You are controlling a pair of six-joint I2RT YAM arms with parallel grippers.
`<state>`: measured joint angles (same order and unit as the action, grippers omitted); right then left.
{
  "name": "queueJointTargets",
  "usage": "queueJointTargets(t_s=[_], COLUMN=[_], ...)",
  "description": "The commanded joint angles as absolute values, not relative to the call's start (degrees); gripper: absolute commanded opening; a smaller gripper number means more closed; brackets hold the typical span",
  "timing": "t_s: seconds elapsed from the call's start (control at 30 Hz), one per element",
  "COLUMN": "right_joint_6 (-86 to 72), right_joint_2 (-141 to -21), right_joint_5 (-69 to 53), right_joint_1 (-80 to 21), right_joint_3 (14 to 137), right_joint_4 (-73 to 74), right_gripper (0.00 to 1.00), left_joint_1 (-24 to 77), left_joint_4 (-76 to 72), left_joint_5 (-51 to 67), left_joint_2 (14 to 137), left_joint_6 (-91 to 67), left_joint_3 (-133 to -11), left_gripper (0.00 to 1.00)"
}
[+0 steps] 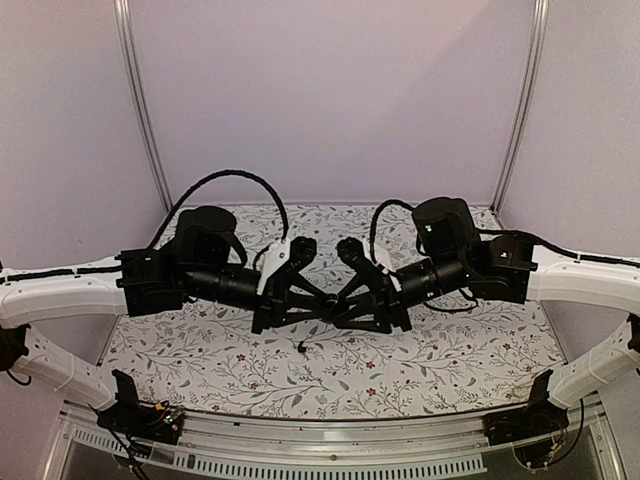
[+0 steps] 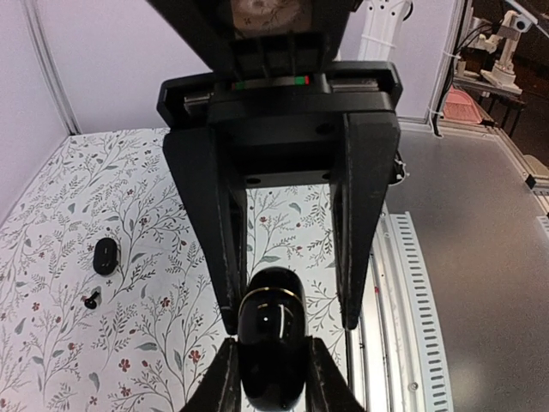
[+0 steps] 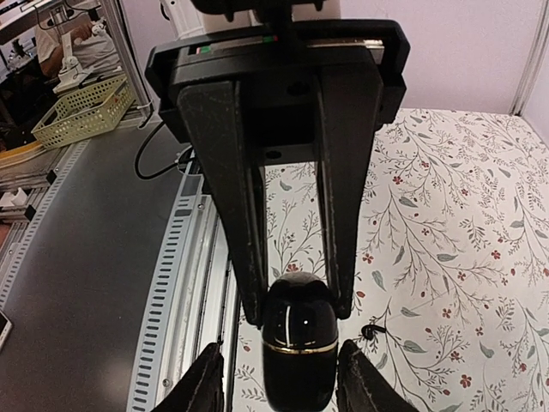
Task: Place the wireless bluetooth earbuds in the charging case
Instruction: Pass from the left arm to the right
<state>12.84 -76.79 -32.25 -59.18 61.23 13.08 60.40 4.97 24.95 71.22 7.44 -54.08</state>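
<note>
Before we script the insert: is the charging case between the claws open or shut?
Shut. An unbroken gold seam rings the charging case, lid flush, in both wrist views; the left claw grips it.

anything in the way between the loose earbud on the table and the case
A small black oval object lies beside the earbud on the table. And the charging case sits between the fingers of both the left gripper and the right gripper, so neither is free, and it looks shut at its gold seam, lid over the sockets.
</note>
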Motion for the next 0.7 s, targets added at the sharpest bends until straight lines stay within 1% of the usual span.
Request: queueJointTargets(t_s=[0.0,0.1,0.2,0.27,0.33,0.4,0.47,0.5,0.6,0.67], right_joint_6=[13.01,12.92,13.05,13.09,13.15,13.20,13.23,13.33,14.00,14.35], right_joint_2=[-77.43,-77.34,-77.33,-77.34,-77.34,-77.21,-77.10,-76.96,-76.32,-76.06], right_joint_5=[-32.26,-32.25,-32.21,-32.09,-31.99,-31.82,-31.88,-32.02,-32.81,-32.86], right_joint_1=[-58.97,-58.99,-58.98,-58.97,-58.97,-58.97,-58.99,-58.98,-59.01,-58.98], right_joint_3=[62.99,63.00,63.01,63.01,62.90,62.75,62.75,62.73,62.60,62.52], right_joint_4=[13.80,13.72,13.80,13.89,13.80,13.63,13.58,13.55,13.74,13.73], right_gripper=[0.40,0.33,0.22,0.16,0.13,0.10,0.08,0.08,0.06,0.05], left_joint_1=[61.17,61.18,61.19,61.24,61.22,61.23,61.20,61.17,61.17,61.17], left_joint_4=[3.69,3.70,3.86,3.97,3.71,3.62,3.81,3.98,4.44,4.29], left_joint_5=[24.94,24.91,24.71,24.42,23.94,23.16,22.24,21.85,21.31,21.30], left_joint_2=[71.37,71.53,71.59,71.40,70.87,70.02,69.29,69.04,68.91,69.23], left_joint_6=[7.38,7.39,7.16,7.16,7.20,7.21,7.50,7.67,7.83,7.77], left_joint_3=[-55.63,-55.79,-55.89,-55.78,-55.43,-55.01,-54.64,-54.47,-54.32,-54.38], left_gripper=[0.00,0.00,0.01,0.06,0.14,0.27,0.43,0.47,0.54,0.56])
